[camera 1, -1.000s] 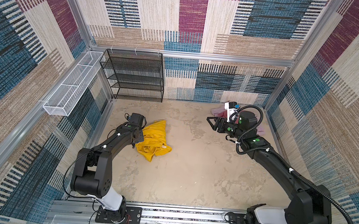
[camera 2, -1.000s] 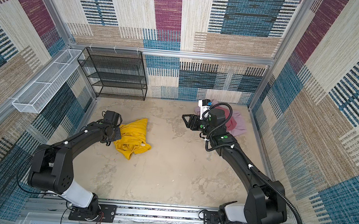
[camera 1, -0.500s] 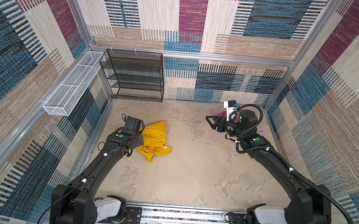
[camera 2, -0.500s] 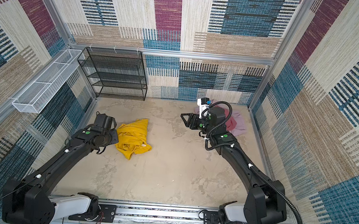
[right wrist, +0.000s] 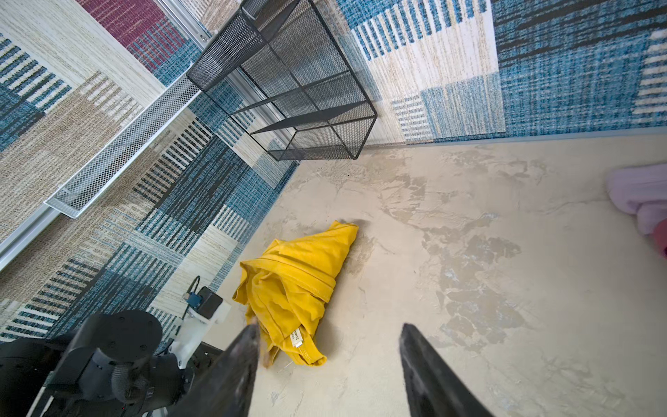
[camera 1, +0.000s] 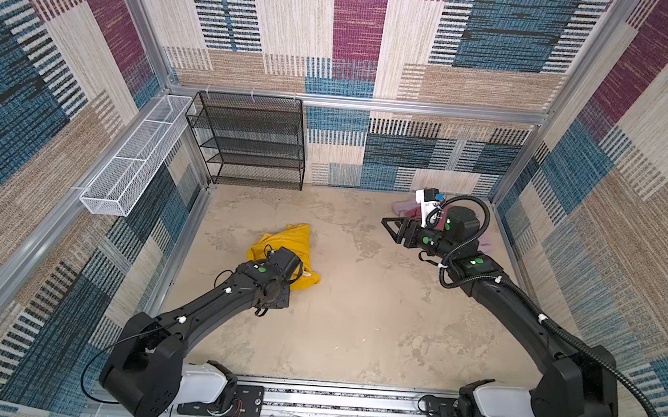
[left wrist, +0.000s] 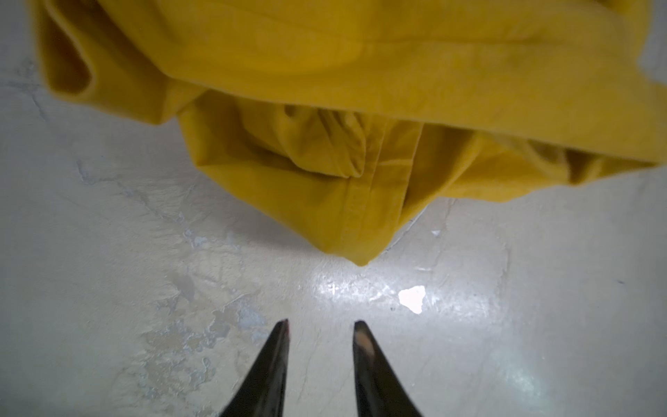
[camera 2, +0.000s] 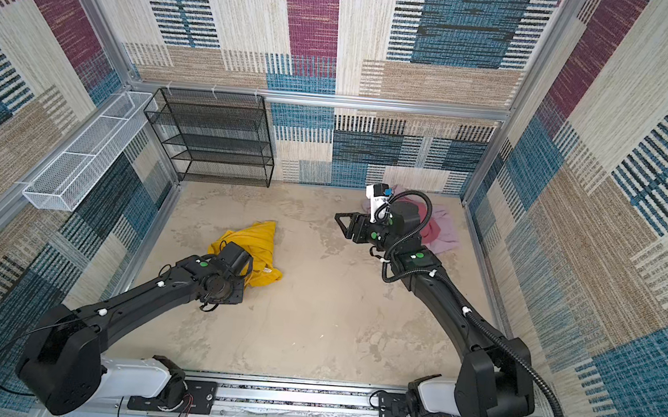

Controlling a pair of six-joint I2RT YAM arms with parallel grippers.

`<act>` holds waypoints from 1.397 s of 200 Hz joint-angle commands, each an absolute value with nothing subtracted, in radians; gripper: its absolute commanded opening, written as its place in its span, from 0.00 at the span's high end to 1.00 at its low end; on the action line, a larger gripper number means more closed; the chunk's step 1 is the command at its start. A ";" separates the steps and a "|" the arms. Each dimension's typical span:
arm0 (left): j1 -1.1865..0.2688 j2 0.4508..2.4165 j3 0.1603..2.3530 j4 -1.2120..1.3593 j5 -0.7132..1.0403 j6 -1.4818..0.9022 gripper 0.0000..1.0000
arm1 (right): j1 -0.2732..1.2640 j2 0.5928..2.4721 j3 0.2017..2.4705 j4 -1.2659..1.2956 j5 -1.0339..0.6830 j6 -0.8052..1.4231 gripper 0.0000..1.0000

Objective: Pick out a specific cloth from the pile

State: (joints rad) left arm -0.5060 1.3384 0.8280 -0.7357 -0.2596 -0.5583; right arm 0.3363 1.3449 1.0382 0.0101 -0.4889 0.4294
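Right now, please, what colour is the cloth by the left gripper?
The cloth is mustard yellow; see left wrist view.

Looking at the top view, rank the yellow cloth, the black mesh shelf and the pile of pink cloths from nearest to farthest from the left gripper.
1. The yellow cloth, on the left, just ahead of the left gripper.
2. The black mesh shelf, at the back left.
3. The pile of pink cloths, in the back right corner.
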 commanded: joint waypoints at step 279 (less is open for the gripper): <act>-0.499 1.371 0.873 -0.698 -0.362 -0.556 0.39 | 0.336 1.265 0.945 0.000 -0.430 0.396 0.10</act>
State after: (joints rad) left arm -0.4976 1.4334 0.8703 -0.6609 -0.4057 -0.5320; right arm 0.3363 1.2804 0.9638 0.0059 -0.4591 0.4316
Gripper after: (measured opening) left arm 0.526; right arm 0.724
